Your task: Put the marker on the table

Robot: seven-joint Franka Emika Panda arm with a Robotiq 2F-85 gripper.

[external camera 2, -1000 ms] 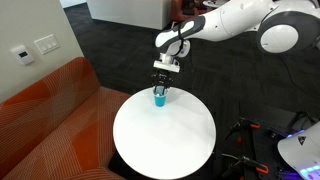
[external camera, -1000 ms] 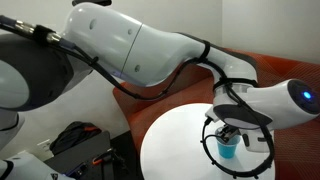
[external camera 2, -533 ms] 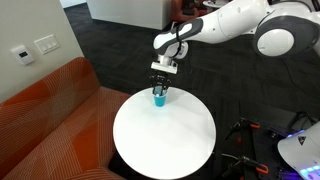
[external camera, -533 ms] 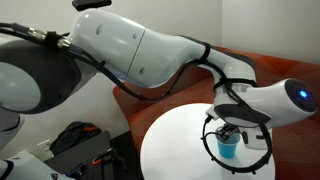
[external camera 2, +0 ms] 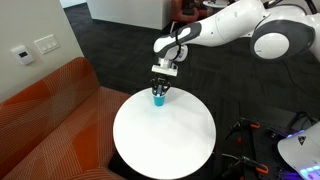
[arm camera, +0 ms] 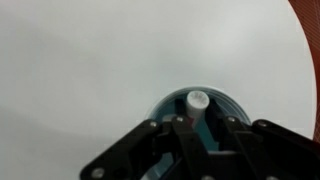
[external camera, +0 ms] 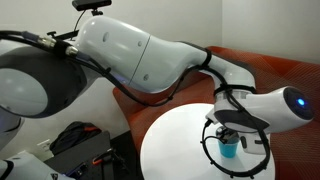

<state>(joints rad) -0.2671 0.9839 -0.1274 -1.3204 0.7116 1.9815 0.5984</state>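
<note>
Gripper low over cup, fingers either side of marker; pinching or not, can't tell. Marker upright in cup near table rim, white end up, so prob. needs vert. lift-out before laying flat.

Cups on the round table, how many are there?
1. The light-blue cup stands near the edge of the white table, the marker standing inside it. Part of its top shows; the gripper fingers hide the rest.

A light-blue cup stands upright; reddish-brown sofa nearby.
</note>
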